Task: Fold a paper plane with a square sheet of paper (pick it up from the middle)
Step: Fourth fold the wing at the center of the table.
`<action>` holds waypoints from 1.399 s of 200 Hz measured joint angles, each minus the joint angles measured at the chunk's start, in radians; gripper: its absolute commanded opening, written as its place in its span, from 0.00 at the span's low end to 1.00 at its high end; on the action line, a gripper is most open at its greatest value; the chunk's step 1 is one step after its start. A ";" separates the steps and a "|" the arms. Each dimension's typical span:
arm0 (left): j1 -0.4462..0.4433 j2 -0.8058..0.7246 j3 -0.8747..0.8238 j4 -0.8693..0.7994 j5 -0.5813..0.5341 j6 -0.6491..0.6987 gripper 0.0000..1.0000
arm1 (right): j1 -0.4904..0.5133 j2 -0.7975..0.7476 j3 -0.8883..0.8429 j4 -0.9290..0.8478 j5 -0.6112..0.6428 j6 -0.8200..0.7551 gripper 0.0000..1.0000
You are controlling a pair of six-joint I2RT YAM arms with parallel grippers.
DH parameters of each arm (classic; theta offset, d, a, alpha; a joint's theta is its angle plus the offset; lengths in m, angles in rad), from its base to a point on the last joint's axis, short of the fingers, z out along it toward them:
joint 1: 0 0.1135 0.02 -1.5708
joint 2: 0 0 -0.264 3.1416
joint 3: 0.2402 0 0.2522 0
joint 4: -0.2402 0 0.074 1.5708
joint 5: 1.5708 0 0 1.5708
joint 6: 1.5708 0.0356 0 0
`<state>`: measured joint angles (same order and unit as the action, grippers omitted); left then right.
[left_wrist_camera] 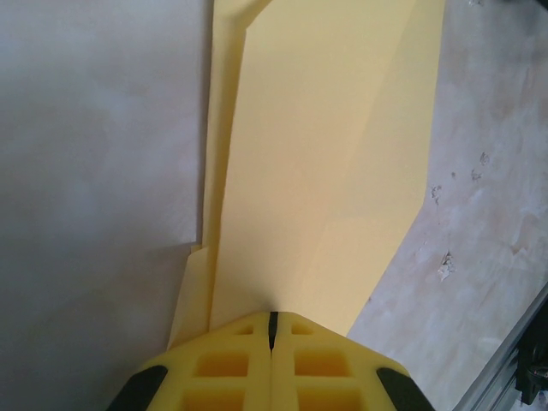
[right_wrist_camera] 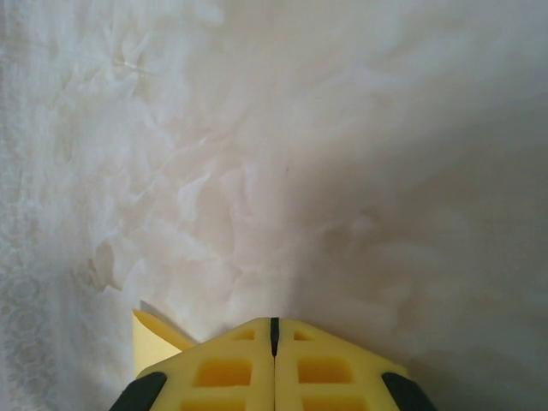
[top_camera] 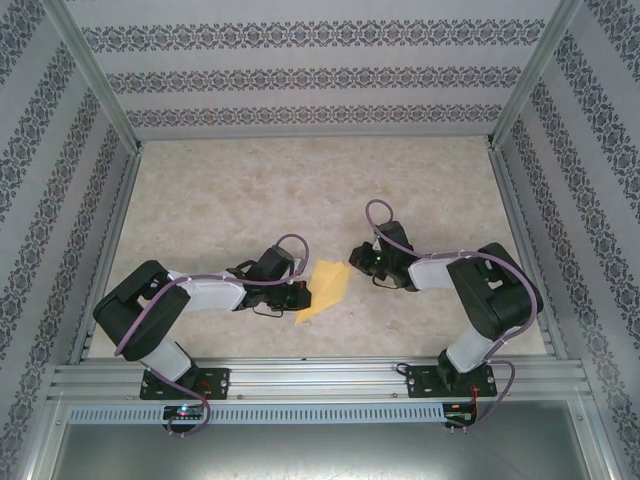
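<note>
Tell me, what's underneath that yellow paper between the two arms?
Pale marbled table shows around the yellow paper; the patch directly beneath is covered, so anything there can't be seen. The left fingers pinch its near edge.

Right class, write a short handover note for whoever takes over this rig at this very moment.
Left claw: shut on the yellow paper, which sticks out ahead of it.
Right claw: shut, with a paper corner showing beside it; whether it pinches the corner is unclear.
Paper: between the two claws.
Done: several folds and creases.
To do: finish the folds into a plane.
</note>
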<state>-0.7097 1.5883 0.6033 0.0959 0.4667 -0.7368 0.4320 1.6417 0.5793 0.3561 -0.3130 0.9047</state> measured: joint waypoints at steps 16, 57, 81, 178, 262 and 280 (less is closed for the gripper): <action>0.000 -0.002 -0.003 0.000 0.000 0.000 0.03 | 0.006 -0.058 0.006 -0.041 -0.002 -0.015 0.09; 0.000 -0.005 -0.006 0.000 0.000 0.000 0.03 | 0.150 -0.174 0.028 -0.064 0.013 -0.018 0.06; 0.000 -0.006 -0.006 0.000 0.000 0.000 0.03 | 0.238 -0.125 0.027 -0.036 0.011 0.010 0.04; 0.000 -0.059 0.006 -0.120 -0.013 0.003 0.10 | 0.264 0.050 -0.046 0.150 -0.008 0.086 0.02; 0.023 -0.084 0.164 -0.223 0.076 0.000 0.06 | 0.259 0.061 -0.052 0.188 -0.018 0.088 0.02; 0.025 -0.006 0.164 -0.193 0.110 -0.009 0.06 | 0.259 0.061 -0.052 0.188 -0.018 0.088 0.02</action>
<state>-0.6849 1.5826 0.7670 -0.0967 0.5770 -0.7456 0.6910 1.7027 0.5270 0.5438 -0.3305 0.9928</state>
